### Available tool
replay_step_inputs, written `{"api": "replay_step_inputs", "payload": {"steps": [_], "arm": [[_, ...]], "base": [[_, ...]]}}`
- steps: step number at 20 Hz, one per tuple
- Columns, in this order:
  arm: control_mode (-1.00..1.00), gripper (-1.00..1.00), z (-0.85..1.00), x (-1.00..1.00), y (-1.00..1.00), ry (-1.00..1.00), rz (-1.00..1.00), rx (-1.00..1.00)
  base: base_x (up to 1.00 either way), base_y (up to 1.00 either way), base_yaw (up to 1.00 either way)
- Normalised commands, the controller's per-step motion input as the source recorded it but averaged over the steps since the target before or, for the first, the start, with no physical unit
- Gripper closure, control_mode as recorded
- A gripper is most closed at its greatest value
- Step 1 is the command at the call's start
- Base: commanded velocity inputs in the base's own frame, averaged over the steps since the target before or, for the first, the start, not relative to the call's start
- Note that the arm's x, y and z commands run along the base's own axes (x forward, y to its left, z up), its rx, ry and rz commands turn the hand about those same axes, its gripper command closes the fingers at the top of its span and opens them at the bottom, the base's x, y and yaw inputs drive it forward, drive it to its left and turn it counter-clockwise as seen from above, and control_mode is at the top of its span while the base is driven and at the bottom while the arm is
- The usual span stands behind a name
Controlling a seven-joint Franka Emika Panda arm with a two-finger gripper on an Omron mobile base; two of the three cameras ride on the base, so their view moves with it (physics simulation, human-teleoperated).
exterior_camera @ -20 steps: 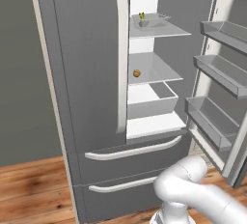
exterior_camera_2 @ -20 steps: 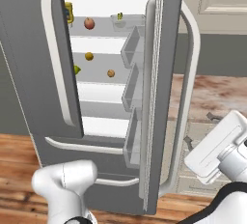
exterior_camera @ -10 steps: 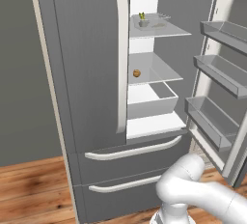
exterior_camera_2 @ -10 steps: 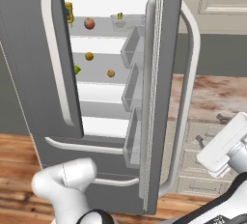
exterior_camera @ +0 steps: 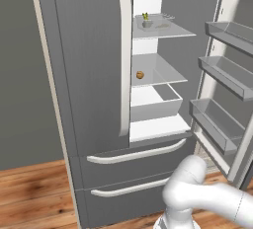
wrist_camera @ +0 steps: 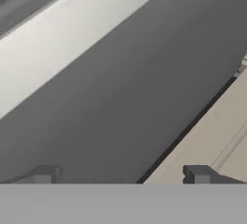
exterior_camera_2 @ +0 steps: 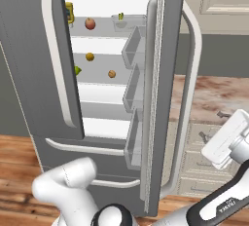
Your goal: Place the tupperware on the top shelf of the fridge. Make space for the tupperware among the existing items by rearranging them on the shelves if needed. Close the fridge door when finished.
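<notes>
Nearest the hand camera: the gripper (wrist_camera: 120, 174) is hanging spread and empty, facing the dark outer face of the open right door (exterior_camera_2: 165, 74). Beyond: the tupperware (exterior_camera_2: 127, 22) is sitting on the top shelf (exterior_camera: 170, 30) beside the red-orange fruit (exterior_camera_2: 90, 23) (placement apparently done). Judged remaining: pushing this door shut.

fridge (exterior_camera: 94, 99) with its right door (exterior_camera_2: 165, 88) swung open

the tupperware (exterior_camera_2: 122, 23) sits on the top shelf (exterior_camera: 160, 29), a round fruit (exterior_camera_2: 90, 23) to its left. a smaller round item (exterior_camera: 140, 75) lies one shelf down, above a drawer (exterior_camera: 154, 102). three racks (exterior_camera: 225, 70) line the open door.
</notes>
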Motion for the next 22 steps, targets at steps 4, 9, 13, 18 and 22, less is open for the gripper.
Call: {"api": "replay_step_inputs", "payload": {"steps": [4,9,13,18,22], "arm": [[-1.0,-1.0,-0.14,0.42,0.0,0.0,0.13,0.0],[-1.0,-1.0,-0.21,0.32,-0.07,-0.08,0.25,0.0],[-1.0,-1.0,-0.23,0.0,0.27,-0.17,0.36,-0.01],[-1.0,-1.0,-0.1,-0.01,0.89,-0.11,0.27,-0.07],[-1.0,-1.0,0.0,-0.15,0.95,-0.16,0.17,-0.09]], "base": [[0.0,0.0,0.0],[0.0,0.0,0.0],[0.0,0.0,0.0],[0.0,0.0,0.0],[0.0,0.0,0.0]]}}
